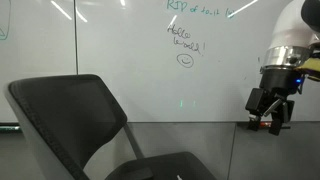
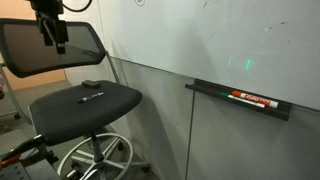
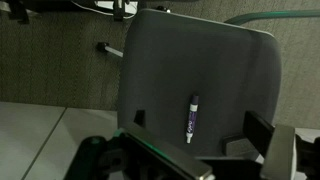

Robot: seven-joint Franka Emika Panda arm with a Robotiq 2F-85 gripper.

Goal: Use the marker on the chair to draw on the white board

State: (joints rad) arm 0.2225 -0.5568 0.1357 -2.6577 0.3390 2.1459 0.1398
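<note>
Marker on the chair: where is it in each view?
In an exterior view: the marker lies on the chair seat, left of centre.
In an exterior view: only its tip shows; the chair seat is cropped at the bottom.
Wrist view: marker lower middle, on the seat.
Shared landmark: the dark chair.

- The board (image 1: 110, 70) in front of you is glossy white, with lights streaking across it.
- The chair (image 3: 200, 70) seat looks matt, smooth and dark grey.
- Its backrest (image 2: 50, 45) reads as thin, see-through mesh.
- Its base (image 2: 96, 150) is shiny metal.
- The marker (image 3: 190, 118) has a smooth, plastic-looking body with a slight sheen.
- The floor (image 3: 50, 70) looks like rough, matt carpet.
- Your arm (image 1: 298, 25) wears a smooth, glossy white shell.
</note>
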